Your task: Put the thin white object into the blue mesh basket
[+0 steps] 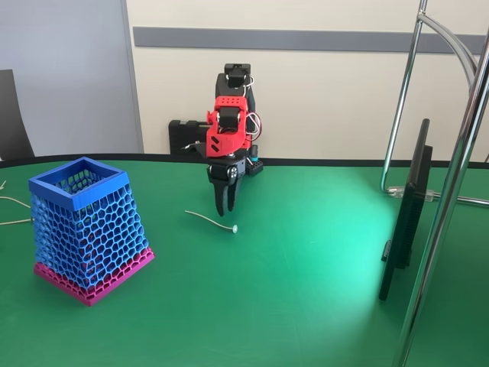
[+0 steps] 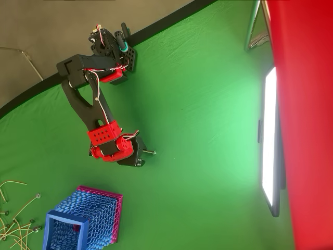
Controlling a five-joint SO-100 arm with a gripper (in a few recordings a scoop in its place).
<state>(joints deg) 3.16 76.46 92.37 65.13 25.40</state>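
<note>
In the fixed view, the gripper (image 1: pixel 227 208) is being held just above the thin white object (image 1: pixel 212 221), fingers nearly closed and empty, the stick lying on the green table (image 1: pixel 306 260) right of the blue mesh basket (image 1: pixel 85 228). In the overhead view, only the knobbed tip (image 2: pixel 151 152) is being shown beside the wrist; the fingers would best be opened wider and centred over the stick before being lowered.
</note>
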